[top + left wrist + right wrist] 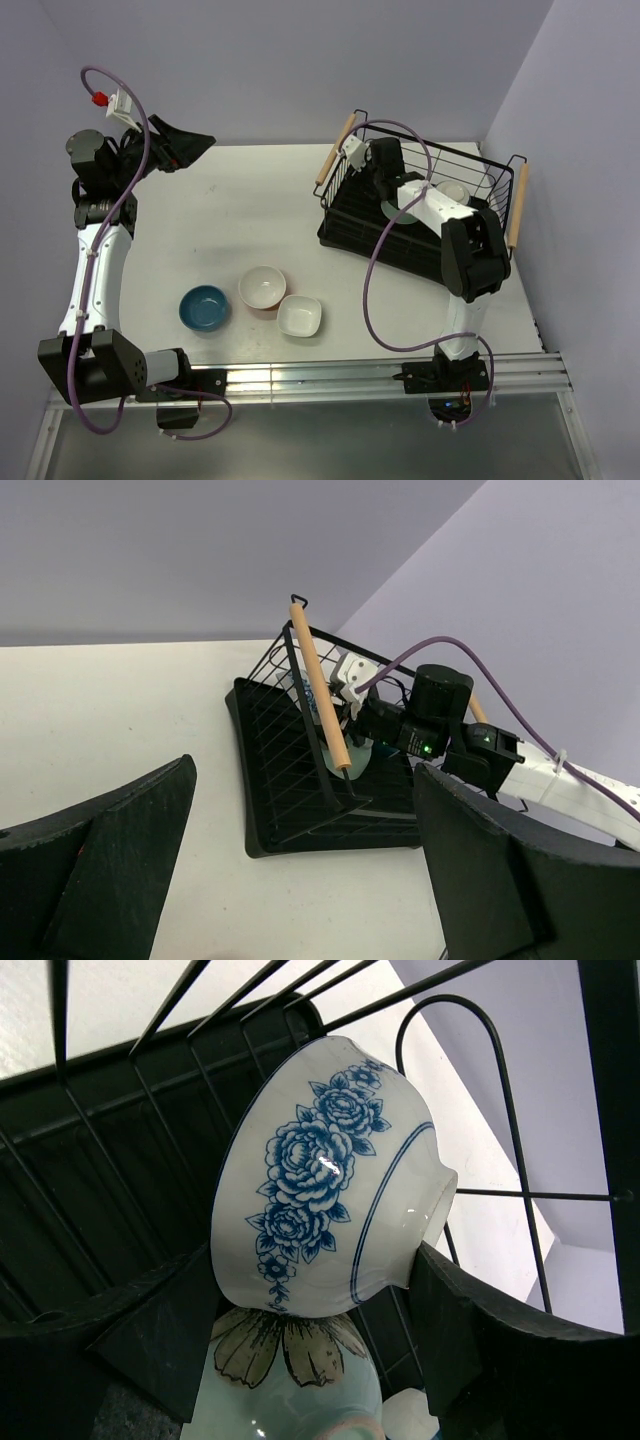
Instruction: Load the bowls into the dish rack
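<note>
The right pincer [310,1310] grips a white ceramic bowl with blue flower pattern [320,1170], tilted inside the large black wire dish rack [345,225] at the far right. The left pincer [188,143] is wide apart at far left; three more small bowls [262,288] sit near on the pale tabletop [250,200].

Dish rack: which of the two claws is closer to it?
Right. The right claw is inside the dish rack, gripping a blue-flowered bowl; the left claw hangs open across the table, well to its left.

White table [250,215], lilac walls [300,70]
</note>
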### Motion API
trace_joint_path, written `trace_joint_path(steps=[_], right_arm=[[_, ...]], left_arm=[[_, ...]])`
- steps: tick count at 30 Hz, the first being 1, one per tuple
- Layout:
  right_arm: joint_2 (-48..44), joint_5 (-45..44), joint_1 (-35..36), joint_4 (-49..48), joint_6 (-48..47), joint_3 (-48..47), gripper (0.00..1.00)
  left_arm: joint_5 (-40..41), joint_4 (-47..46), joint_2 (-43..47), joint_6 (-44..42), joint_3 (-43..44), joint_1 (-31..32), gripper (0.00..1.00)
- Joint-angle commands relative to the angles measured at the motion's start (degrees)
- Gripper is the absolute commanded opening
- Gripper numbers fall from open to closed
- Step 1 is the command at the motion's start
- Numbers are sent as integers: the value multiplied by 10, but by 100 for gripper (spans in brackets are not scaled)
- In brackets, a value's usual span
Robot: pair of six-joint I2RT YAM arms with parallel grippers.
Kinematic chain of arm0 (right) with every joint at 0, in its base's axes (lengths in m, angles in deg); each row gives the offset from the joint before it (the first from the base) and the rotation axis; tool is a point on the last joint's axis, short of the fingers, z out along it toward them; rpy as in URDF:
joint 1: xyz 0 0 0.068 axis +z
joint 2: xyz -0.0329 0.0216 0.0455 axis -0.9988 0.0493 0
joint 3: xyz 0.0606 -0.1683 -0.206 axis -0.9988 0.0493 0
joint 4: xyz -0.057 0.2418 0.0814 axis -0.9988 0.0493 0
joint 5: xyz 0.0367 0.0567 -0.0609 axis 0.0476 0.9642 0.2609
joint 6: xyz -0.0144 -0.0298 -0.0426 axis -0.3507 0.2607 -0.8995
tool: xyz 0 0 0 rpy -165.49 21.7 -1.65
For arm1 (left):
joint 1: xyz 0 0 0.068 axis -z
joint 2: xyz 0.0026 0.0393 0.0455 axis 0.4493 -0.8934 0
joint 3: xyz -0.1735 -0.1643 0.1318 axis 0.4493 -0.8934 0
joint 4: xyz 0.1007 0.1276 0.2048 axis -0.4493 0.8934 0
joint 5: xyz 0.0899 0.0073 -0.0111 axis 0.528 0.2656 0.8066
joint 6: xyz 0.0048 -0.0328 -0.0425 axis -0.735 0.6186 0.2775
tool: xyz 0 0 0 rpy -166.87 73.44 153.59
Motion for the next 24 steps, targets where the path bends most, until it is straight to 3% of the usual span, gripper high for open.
trace_joint_path(steps=[1,2,9,17,23,24], right_arm=[[-28,-3,4,5,-16,17,0],[-28,-2,4,6,-17,20,0],[-19,-16,12,8,-9,17,39],[-14,-25,13,27,-7,6,59],[-12,-25,13,27,-1,3,68],[-10,-24,14,27,-2,1,75]], left_arm=[[-6,-11,23,-9,-1,-3,95],[-6,-11,23,-9,-1,-3,96],[-6,-8,25,-10,0,-3,96],[-6,-11,23,-7,5,-3,96],[-7,-13,23,-7,5,-4,96],[-7,-12,23,-8,6,-3,96]])
